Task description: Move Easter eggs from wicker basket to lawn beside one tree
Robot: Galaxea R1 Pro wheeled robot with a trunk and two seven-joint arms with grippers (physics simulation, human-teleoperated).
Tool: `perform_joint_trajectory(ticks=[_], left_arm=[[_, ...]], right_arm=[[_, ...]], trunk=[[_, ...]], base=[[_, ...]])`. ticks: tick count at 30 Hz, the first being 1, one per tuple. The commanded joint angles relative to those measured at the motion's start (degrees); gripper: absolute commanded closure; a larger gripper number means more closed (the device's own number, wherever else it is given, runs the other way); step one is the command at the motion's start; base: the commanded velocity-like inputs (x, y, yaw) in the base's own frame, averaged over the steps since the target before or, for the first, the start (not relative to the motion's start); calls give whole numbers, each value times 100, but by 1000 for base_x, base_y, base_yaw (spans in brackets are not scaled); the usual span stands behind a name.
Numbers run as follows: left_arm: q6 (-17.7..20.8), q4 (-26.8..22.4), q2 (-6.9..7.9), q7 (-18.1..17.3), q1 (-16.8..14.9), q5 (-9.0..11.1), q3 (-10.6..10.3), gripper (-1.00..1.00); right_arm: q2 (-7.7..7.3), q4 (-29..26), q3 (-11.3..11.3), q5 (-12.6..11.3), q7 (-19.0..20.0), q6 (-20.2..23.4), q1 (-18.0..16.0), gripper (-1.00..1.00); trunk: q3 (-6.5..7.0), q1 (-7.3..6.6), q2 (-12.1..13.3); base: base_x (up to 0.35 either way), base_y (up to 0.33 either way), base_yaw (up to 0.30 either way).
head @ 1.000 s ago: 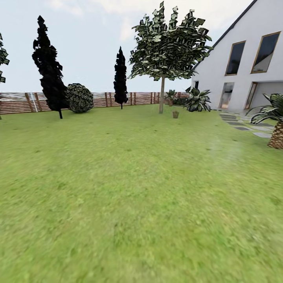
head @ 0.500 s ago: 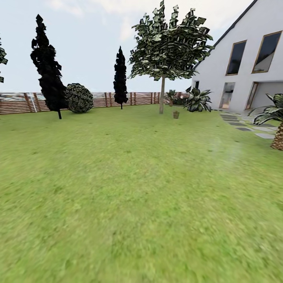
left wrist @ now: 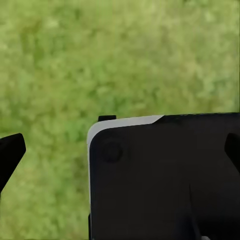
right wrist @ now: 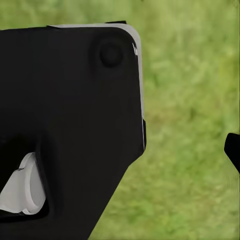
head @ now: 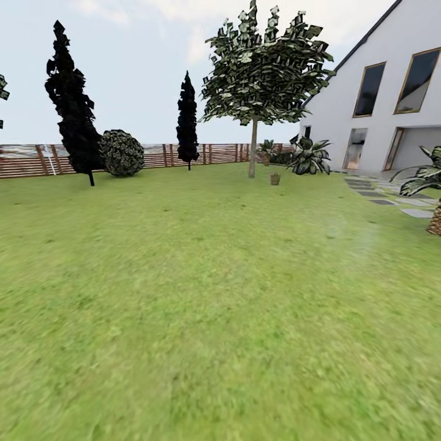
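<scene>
Mottled green lawn [head: 202,294] runs to a slatted wooden fence [head: 30,159] and blocky-leaved tree [head: 253,147]; both pincers are open.

Mottled green lawn [head: 202,294], brown slatted fence [head: 153,155], white house [head: 392,110].

Lawn [head: 202,294] was wide, flat, mottled green, running back to the slat fence [head: 184,154]. On it stood the pale-trunk tree [head: 252,156], a small brown basket [head: 275,179] just beside that trunk, two dark narrow trees, a round shrub [head: 121,153]. Grey stepping stones [head: 383,201] lay along its right edge.
</scene>
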Motion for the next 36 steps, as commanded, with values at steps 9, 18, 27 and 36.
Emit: perform_joint_trajectory(ticks=[9,18,27,36], left_arm=[[-19,6,4,-1,-2,-6,-10,-100],[-19,6,1,-2,-2,-6,-10,-100],[-19,6,2,-4,-2,-6,-10,-100],[-19,6,1,-5,-2,-6,-10,-100]], right_arm=[[1,3,-44,6,-2,-21,-1,-100],[1,3,-46,6,-2,-21,0,-100],[1,3,-44,6,-2,-21,1,-100],[1,3,-44,6,-2,-21,-1,-100]], trunk=[[-1,4,-3],[-1,4,-3],[-1,4,-3],[-1,4,-3]], base=[[262,0,0],[261,0,0],[261,0,0],[261,0,0]])
